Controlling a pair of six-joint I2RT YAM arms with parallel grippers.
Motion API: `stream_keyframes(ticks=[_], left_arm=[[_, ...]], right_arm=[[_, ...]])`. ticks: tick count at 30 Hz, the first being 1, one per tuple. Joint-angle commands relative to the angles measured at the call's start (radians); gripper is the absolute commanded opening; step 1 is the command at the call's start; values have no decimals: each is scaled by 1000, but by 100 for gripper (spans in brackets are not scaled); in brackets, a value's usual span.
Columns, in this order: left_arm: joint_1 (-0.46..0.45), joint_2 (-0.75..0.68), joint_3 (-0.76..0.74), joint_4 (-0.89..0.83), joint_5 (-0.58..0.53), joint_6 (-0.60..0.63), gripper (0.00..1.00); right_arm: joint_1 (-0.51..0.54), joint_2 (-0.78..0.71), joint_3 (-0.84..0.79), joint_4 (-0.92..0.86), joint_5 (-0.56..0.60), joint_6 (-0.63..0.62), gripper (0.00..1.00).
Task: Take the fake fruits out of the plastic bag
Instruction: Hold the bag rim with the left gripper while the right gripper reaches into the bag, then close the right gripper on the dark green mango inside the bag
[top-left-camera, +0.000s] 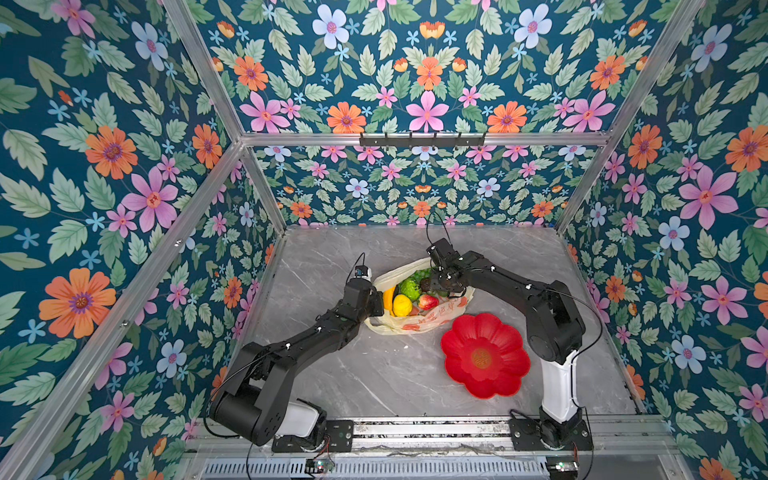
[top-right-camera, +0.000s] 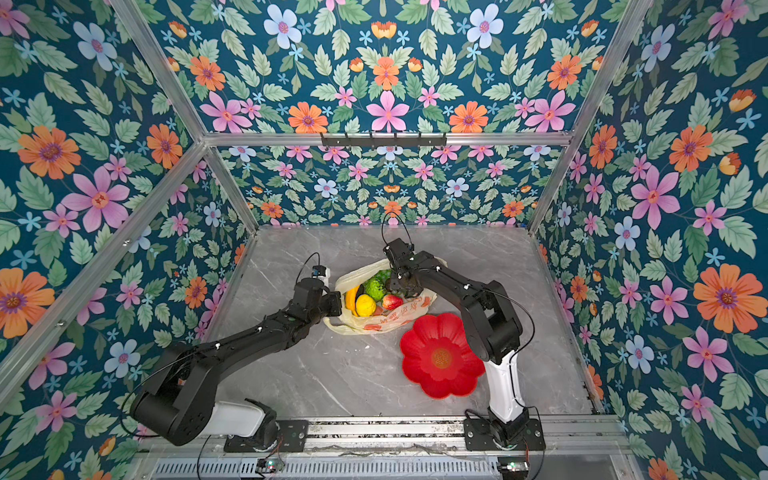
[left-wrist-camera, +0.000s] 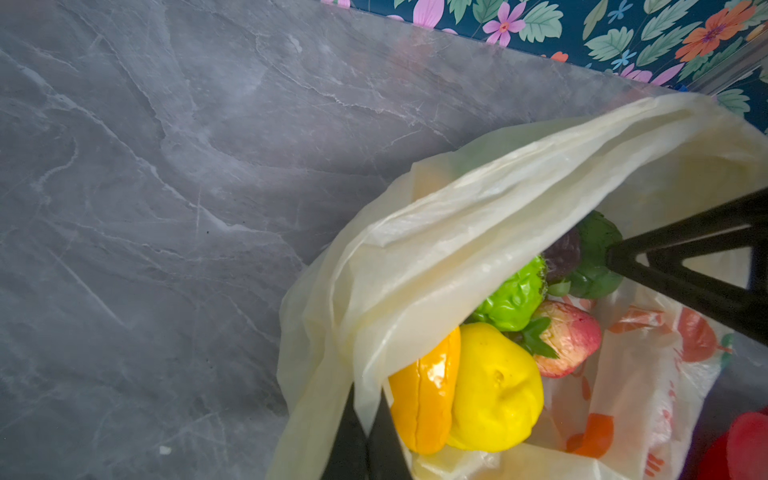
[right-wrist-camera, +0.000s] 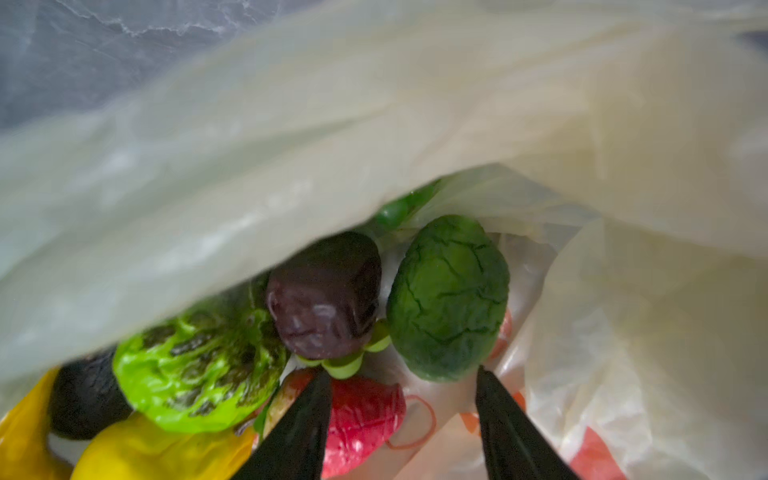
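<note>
**Left tool pinches the bag's rim; right tool spread inside its mouth**

From above we see little of either tool: in both top views the wrists cover them. The plastic bag (top-left-camera: 419, 323) folds its upper film over part of its load, so the grape bunch (right-wrist-camera: 399, 210) shows only as a few blurred green beads.

In the left wrist view the left tool (left-wrist-camera: 368, 415) is clenched on the bag's cream rim, with film caught between its fingers. The right tool (right-wrist-camera: 400, 372) sits in the bag's mouth with its fingers apart, gripping nothing. One tip lies over the red fruit (right-wrist-camera: 365, 415), the other just beside the green avocado-like piece (right-wrist-camera: 449, 297). The dark brown piece (right-wrist-camera: 324, 295) lies beyond the gap.

The fake fruits (top-left-camera: 402, 305) all lie inside the bag, lemon (left-wrist-camera: 494, 386) against banana (left-wrist-camera: 424, 395). The bag lies on the table (top-left-camera: 374, 374), near the red flower-shaped plate (top-left-camera: 484, 355).

The bag's orange-red characters are too creased and small for us to read, and so is the plate's gold centre mark.
</note>
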Motion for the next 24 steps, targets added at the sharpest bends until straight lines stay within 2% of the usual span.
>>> stream_keyframes(ticks=[1, 10, 15, 24], left_arm=[[0, -4, -5, 25, 11, -9, 1], [-1, 0, -6, 33, 22, -14, 1], [0, 4, -7, 35, 24, -14, 1], [0, 7, -10, 39, 21, -13, 2]], right_arm=[[-7, 16, 13, -48, 38, 35, 58], [-35, 51, 26, -42, 29, 50, 59], [-63, 97, 70, -56, -46, 44, 61], [-73, 122, 96, -63, -51, 21, 61]])
